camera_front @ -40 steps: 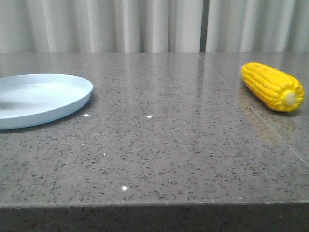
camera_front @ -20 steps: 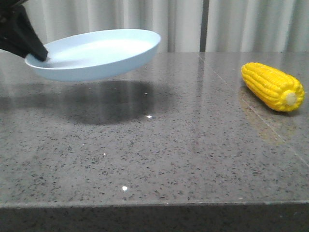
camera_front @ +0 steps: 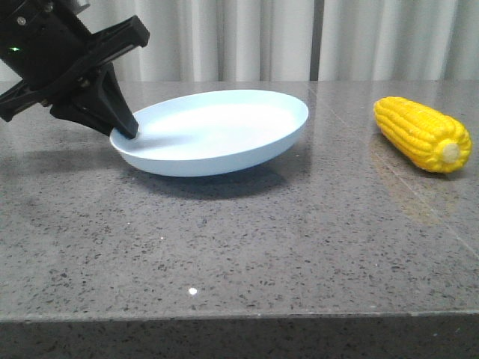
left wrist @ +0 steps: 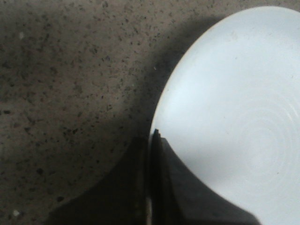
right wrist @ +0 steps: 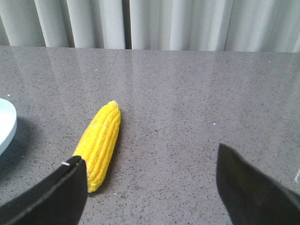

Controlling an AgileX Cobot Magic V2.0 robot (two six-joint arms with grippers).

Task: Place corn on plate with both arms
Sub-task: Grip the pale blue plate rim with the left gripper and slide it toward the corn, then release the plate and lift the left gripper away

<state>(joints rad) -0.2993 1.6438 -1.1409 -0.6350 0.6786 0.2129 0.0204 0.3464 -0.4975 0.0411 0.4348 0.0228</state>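
The pale blue plate (camera_front: 213,131) is near the middle of the table in the front view, tilted with its right side higher than its left rim. My left gripper (camera_front: 126,133) is shut on that left rim; the left wrist view shows its black fingers (left wrist: 159,187) pinched on the plate's edge (left wrist: 225,117). The yellow corn (camera_front: 423,133) lies on the table at the far right, stub end toward the camera. It also shows in the right wrist view (right wrist: 101,143). My right gripper (right wrist: 150,180) is open and empty, above the table beside the corn.
Grey speckled stone tabletop (camera_front: 247,247) with its front edge near the bottom of the front view. White curtains (camera_front: 247,37) hang behind the table. A sliver of the plate (right wrist: 5,129) shows in the right wrist view.
My left gripper took the plate by its rim, lifted it from the table's left side and carried it right, then lowered it toward the middle. The corn has not moved.
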